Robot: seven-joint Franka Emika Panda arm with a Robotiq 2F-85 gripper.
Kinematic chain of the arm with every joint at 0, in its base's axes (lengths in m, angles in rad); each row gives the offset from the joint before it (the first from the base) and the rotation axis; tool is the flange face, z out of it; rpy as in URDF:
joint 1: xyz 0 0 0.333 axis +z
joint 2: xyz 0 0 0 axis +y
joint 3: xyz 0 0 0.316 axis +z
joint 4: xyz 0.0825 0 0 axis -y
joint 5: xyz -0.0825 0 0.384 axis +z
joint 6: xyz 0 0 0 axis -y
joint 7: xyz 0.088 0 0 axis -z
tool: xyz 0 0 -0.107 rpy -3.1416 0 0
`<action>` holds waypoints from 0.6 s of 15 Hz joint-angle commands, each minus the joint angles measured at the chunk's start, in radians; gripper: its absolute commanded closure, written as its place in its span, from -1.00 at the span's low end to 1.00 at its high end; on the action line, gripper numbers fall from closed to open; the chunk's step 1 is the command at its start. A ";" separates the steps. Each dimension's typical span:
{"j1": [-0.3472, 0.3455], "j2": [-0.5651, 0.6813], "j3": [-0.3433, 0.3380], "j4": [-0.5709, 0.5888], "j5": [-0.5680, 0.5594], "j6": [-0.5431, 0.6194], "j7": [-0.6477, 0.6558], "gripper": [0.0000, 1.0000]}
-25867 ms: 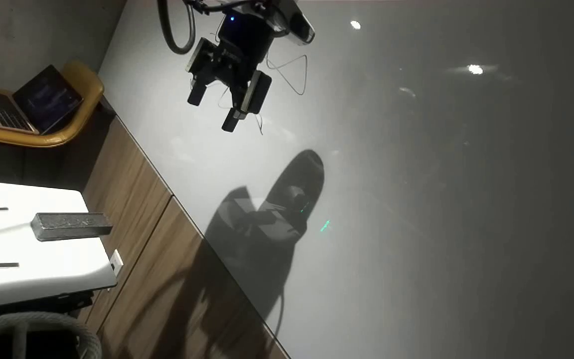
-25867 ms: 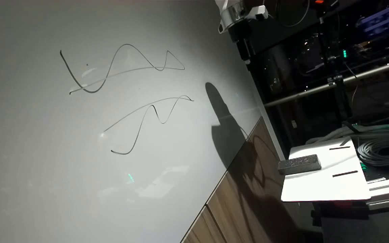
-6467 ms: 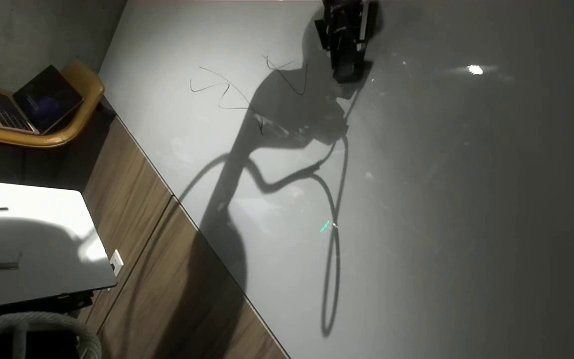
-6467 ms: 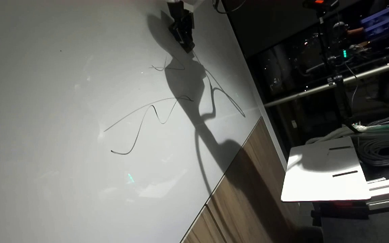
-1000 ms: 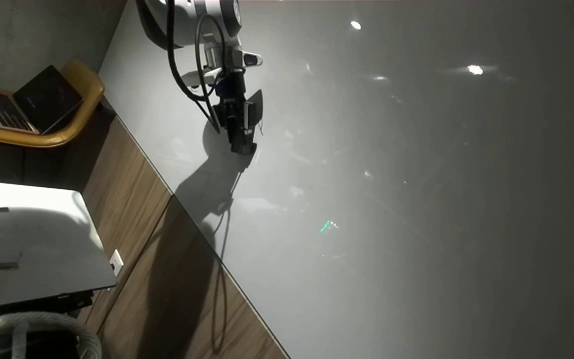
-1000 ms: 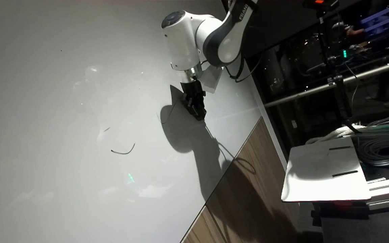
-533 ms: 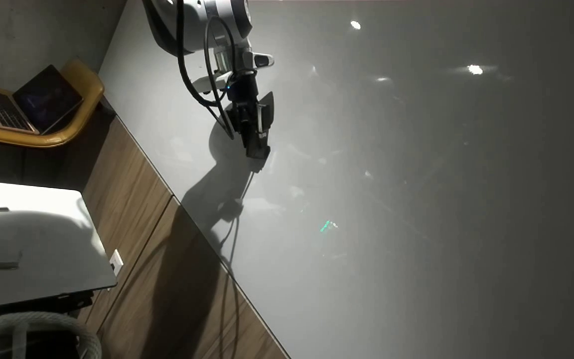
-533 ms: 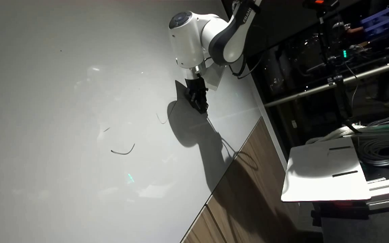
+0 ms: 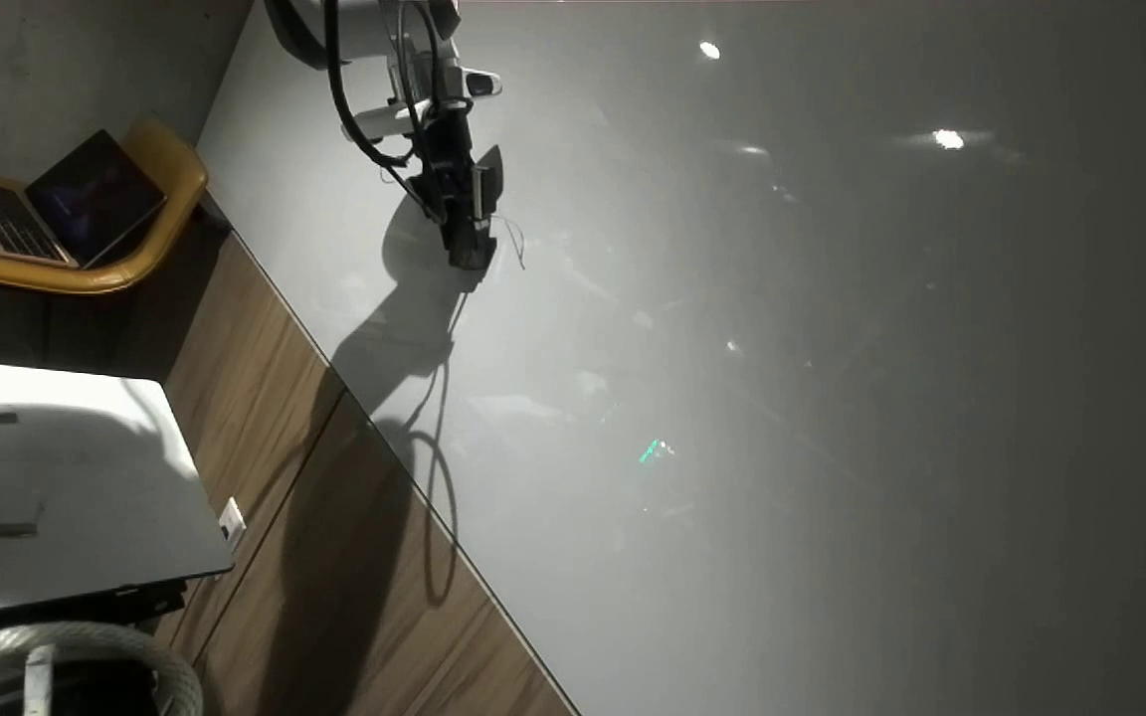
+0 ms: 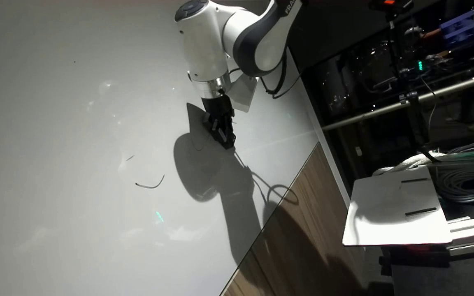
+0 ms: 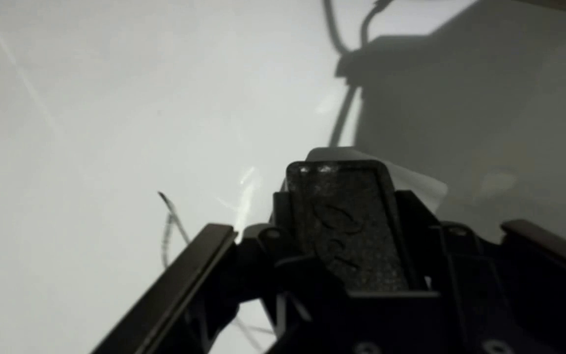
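Snugly gripped in tool (image 11: 343, 206), dark block (image 11: 348, 223), pointing outward, long axis up wrist view.

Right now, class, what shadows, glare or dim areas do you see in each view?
In both exterior views, the arm throws a dark shadow over the whiteboard and wooden panels; in an exterior view, glare spots dot the whiteboard, which dims toward the picture's right; in the wrist view, shadow darkens the upper right, and the block in the gripper is underlit.
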 commanded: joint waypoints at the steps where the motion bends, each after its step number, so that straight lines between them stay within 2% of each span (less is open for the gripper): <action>1: 0.057 0.107 0.044 0.179 0.085 -0.129 -0.118 0.42; 6: 0.149 0.244 0.063 0.435 0.154 -0.375 -0.229 0.42; 9: 0.194 0.293 0.055 0.518 0.137 -0.457 -0.243 0.42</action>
